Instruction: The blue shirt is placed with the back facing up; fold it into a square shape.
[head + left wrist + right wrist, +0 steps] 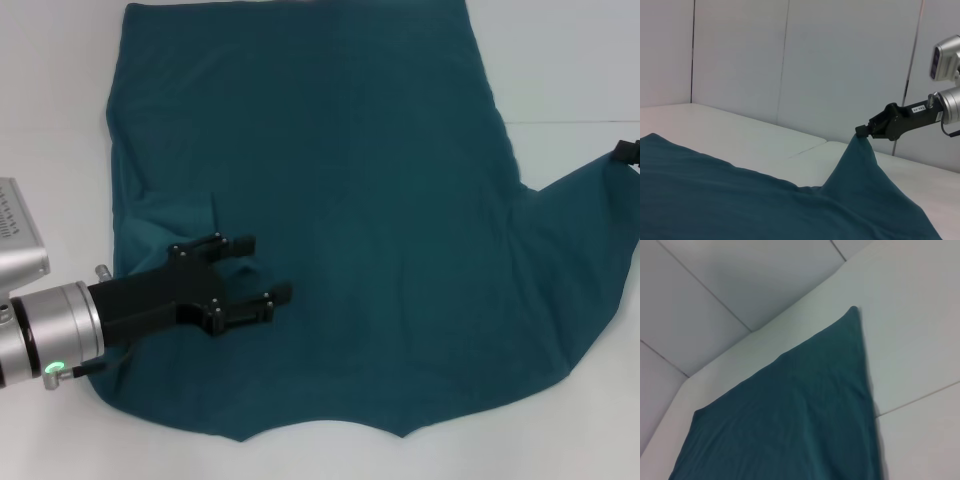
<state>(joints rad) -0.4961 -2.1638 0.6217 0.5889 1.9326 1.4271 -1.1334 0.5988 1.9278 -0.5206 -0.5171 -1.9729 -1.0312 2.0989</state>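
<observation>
One plain dark teal-blue knit shirt (pixel 350 200) lies on one white table (pixel 570 60), with two black grippers: left gripper (pixel 262 268), right gripper (pixel 861 130).

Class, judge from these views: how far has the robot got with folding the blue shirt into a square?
Done: the left sleeve seems folded in under the left gripper, fingers open. In hand: the right gripper pinches the right sleeve of the blue shirt, lifting it off the white table. Left: fold that sleeve in, then fold the body up.

Blue shirt (pixel 340 230) plain dark teal, no print; table (pixel 50 120) white.
</observation>
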